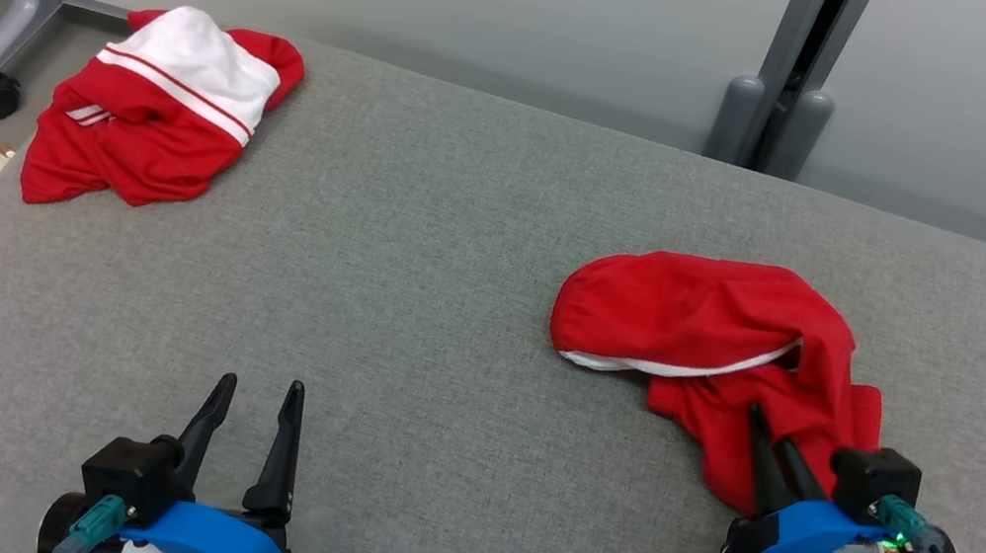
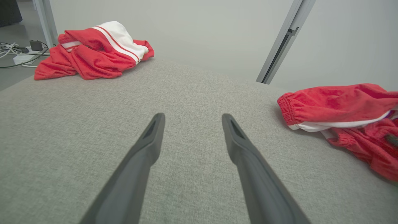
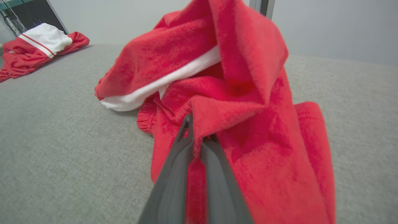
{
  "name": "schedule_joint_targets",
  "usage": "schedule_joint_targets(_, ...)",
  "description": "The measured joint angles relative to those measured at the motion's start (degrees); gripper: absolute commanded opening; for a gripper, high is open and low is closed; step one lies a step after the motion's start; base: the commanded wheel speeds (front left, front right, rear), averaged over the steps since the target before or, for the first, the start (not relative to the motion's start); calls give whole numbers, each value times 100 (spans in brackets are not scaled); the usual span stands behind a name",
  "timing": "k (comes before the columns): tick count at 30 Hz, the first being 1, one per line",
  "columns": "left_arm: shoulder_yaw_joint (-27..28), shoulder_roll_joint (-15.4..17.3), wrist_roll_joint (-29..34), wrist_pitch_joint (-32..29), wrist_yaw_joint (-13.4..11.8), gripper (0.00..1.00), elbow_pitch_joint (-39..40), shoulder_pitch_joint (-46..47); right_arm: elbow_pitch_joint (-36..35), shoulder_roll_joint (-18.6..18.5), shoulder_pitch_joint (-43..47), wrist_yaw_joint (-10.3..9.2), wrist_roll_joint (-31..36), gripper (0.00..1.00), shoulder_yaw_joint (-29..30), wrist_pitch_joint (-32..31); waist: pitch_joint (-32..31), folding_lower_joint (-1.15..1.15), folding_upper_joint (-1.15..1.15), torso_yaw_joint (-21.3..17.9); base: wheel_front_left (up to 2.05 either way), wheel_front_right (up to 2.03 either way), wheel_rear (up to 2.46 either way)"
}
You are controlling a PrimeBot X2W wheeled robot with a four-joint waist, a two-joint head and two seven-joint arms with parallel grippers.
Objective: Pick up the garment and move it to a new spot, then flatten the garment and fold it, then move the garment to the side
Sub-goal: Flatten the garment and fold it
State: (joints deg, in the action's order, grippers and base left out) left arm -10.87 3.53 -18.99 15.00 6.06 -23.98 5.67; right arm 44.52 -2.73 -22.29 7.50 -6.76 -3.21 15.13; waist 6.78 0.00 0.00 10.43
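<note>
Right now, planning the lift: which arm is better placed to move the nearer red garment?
Right: the right pincer is shut on the red garment; the left pincer stands open over the grey surface, touching no cloth.

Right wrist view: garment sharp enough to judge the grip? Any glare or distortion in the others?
Right wrist view: the garment is soft and fuzzy up close, yet cloth pinched in the shut right gripper reads clearly. Head view: even, diffuse light, faint shadows, no glare. Left wrist view: the grey post leans, from wide-angle lens or wrist tilt; the open left gripper is sharp.
</note>
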Motion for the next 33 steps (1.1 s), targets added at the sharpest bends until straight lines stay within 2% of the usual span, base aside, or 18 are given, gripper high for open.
schedule_joint_targets(2,9,-3,1,0,1,100,4,1,-141,-3,6,-1,-3,0,-12,-1,-1,0,0,-32,0,0,0)
schedule_joint_targets(8,8,-29,1,0,13,100,-7,-32,-1730,-5,430,-1,-271,0,-539,0,-70,0,0,-358,0,0,0)
schedule_joint_targets(9,8,-29,1,0,13,100,-7,-32,-1730,-5,430,-1,-271,0,-539,0,-70,0,0,-358,0,0,0)
schedule_joint_targets(11,-15,-34,0,0,21,100,-15,-66,-2406,-3,675,-1,-341,0,-875,0,-147,0,0,-507,0,0,0)
schedule_joint_targets(14,-33,-40,-2,0,22,100,-19,-73,-2821,-4,789,-1,-414,0,-1084,-1,-211,0,0,-602,0,0,0)
schedule_joint_targets(15,-41,-45,-9,0,23,100,-20,-87,-3228,-3,886,-1,-510,0,-1294,-80,-274,0,0,-689,0,0,0)
schedule_joint_targets(19,-43,-54,-15,0,22,100,-11,-95,-4111,-2,936,-1,-732,0,-1716,-341,-392,0,0,-841,0,0,0)
schedule_joint_targets(23,-38,-56,-16,0,20,100,11,-116,-4779,0,970,-1,-1089,0,-1807,-581,-465,0,0,-945,0,0,0)
schedule_joint_targets(27,-68,-56,-16,0,12,100,40,-118,-4595,-1,1010,-1,-1148,0,-1268,-873,-462,-1,0,-969,0,0,0)
schedule_joint_targets(33,-216,-58,-40,0,14,100,64,-107,-3389,-3,1083,-1,-855,0,-29,-1098,-345,-1,0,-882,0,0,0)
